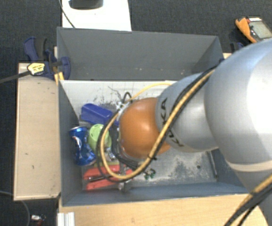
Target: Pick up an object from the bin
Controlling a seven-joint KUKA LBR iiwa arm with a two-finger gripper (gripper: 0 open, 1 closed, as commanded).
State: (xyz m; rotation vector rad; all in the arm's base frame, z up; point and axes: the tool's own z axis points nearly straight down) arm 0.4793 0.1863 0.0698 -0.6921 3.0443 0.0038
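Reaching down into the grey bin (69,173), the tool (118,165) sits low under the orange cover (138,126) on the wrist. That cover hides its tip, so I cannot tell whether it is apart, together or clamped on anything. Just below the cover's lower left edge lies a flat red thing (95,179), the nearest thing to the tool; whether the two touch cannot be made out. At the cover's left edge, partly hidden by it, is a round light-green thing (96,135). Further left of the cover, past the green one, a crushed blue can (81,145) lies by the bin's left wall. Up and left of the cover rests a dark blue blocky thing (96,113). Below the cover, towards its right, a small dark-green bit (149,174) lies on the bin's floor. A yellow cable (104,142) loops past the cover's left side.
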